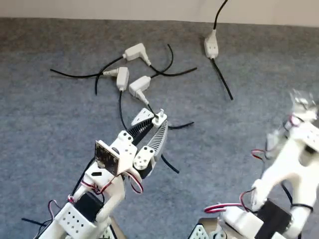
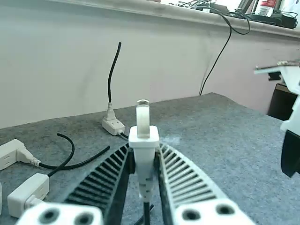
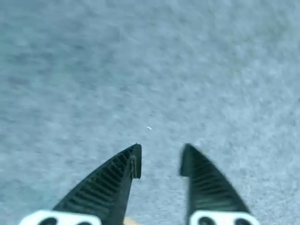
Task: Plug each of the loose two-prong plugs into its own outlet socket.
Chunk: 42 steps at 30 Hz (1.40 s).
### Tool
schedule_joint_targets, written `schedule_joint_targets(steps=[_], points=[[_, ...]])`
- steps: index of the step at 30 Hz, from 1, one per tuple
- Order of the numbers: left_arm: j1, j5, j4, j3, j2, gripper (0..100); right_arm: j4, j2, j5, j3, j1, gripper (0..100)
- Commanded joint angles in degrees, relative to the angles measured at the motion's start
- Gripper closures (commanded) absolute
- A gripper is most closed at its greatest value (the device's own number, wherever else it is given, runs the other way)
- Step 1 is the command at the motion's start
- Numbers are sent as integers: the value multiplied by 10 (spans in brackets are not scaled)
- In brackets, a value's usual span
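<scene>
My left gripper [image 1: 155, 119] is shut on a white two-prong plug [image 1: 160, 118], held a little above the grey carpet with its black cord trailing down. In the left wrist view the plug [image 2: 143, 137] stands upright between the fingers, prongs pointing up. A white outlet socket [image 1: 211, 46] on a black cord lies at the far right of the carpet, and the left wrist view has that socket [image 2: 114, 125] beyond the plug. Three white outlet sockets with plugs [image 1: 139, 85] already in them lie just past the left gripper. My right gripper [image 3: 159, 161] hangs open over bare carpet.
Black cords [image 1: 169, 64] loop around the joined plugs and sockets at the back left. The right arm [image 1: 294, 159] rises at the right edge, its far end blurred. A pale wall [image 2: 56, 61] runs behind the carpet's far edge.
</scene>
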Motion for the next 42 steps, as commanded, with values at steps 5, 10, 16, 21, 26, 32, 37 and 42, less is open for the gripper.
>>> schedule_joint_targets(steps=[5, 10, 16, 21, 26, 32, 37, 42], points=[[8, 1, 3, 13, -9, 995, 114, -12, -78, -208, -171, 991], [8, 1, 12, 13, -9, 995, 166, -24, -80, -362, -269, 991], [15, 1, 21, 13, -9, 995, 163, -131, -79, -375, -402, 991], [15, 1, 21, 13, -9, 995, 162, -197, -80, -356, -535, 991], [15, -1, 21, 13, -9, 995, 138, -201, -80, -336, -651, 991], [15, -1, 21, 13, -14, 995, 88, -201, -80, -268, -680, 991], [15, -1, 21, 12, -15, 995, 25, -203, -80, -168, -680, 991], [15, -1, 21, 12, -15, 995, 0, -207, -80, -127, -680, 991]])
